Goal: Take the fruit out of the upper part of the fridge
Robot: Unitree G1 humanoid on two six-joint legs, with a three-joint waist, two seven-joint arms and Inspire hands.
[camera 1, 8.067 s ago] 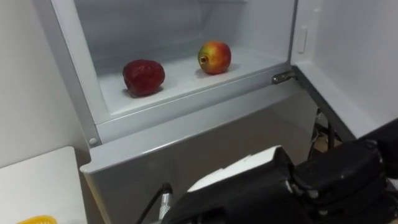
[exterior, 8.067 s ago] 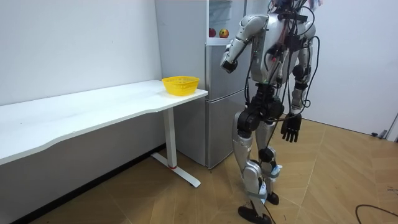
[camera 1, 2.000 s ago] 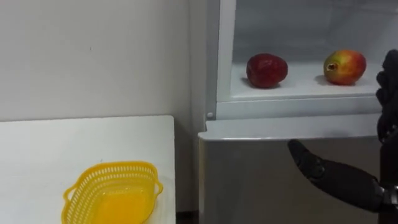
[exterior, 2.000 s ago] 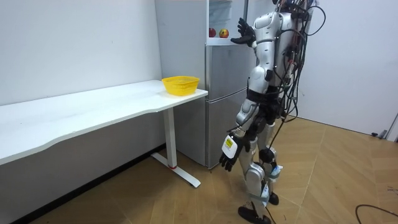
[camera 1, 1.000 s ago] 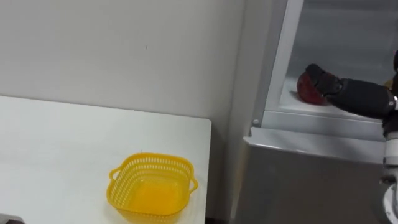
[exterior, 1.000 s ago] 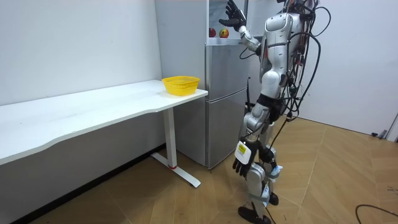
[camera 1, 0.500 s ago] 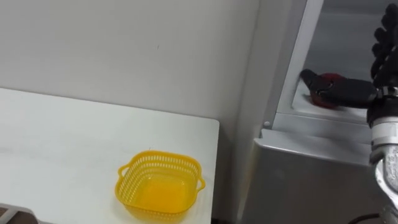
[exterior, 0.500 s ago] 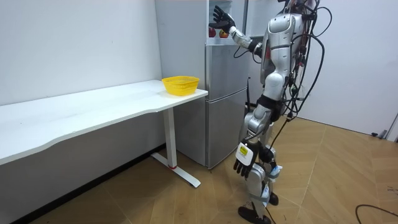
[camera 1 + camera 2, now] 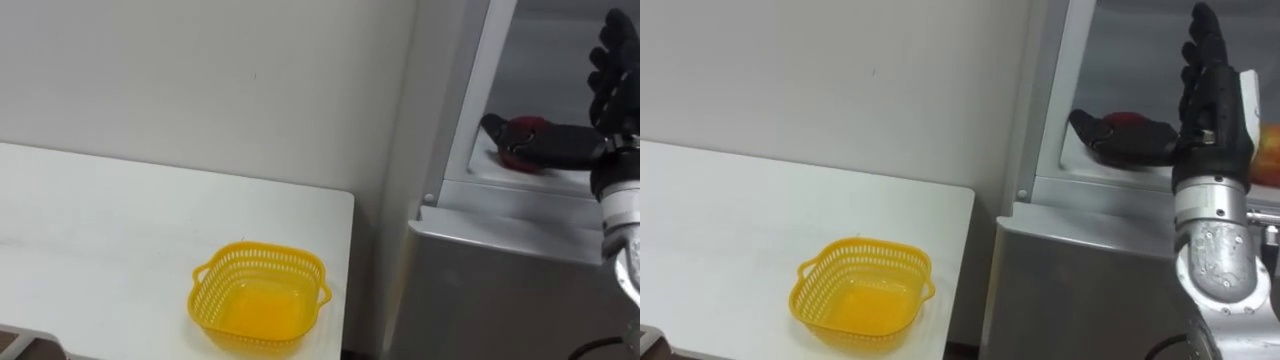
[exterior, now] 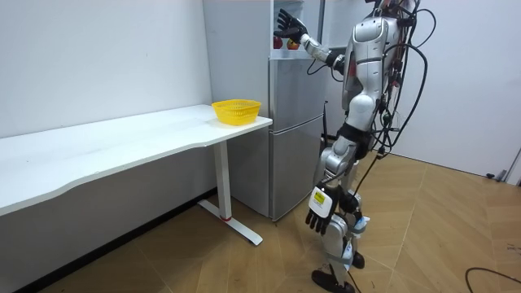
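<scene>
- Against half a second back: almost nothing has changed. Right robot hand [image 9: 1215, 110] is at the same spot in the open upper fridge compartment; basket and fruit lie as they did.
- Against one second back: in the room view the hand was held above shelf level; now it is down level with the fruit.
- Right arm: raised and stretched forward from the shoulder into the compartment. Fingers [image 9: 610, 60] straight, spread apart and pointing up, so the hand is not closed on anything.
- Thumb [image 9: 1100, 135] lies out sideways to the left across the front of the red fruit [image 9: 527, 126]. Contact cannot be told.
- Left robot hand [image 10: 319, 216]: hangs low beside the thigh, fingers loose and pointing down, holding nothing.
- Robot stands upright facing the fridge [image 10: 293, 138], just off the table's end.
- Fruit, two. The red one sits near the left end of the fridge shelf [image 9: 520, 185], partly hidden behind the thumb. A yellow-and-red fruit [image 9: 1270, 150] sits further right on the same shelf, past the wrist.
- Basket, one: yellow basket [image 9: 262, 249], nothing in it, near the table [image 9: 120, 220] corner closest to the fridge.
- Table, one; white. Fridge, one; upper door open.
</scene>
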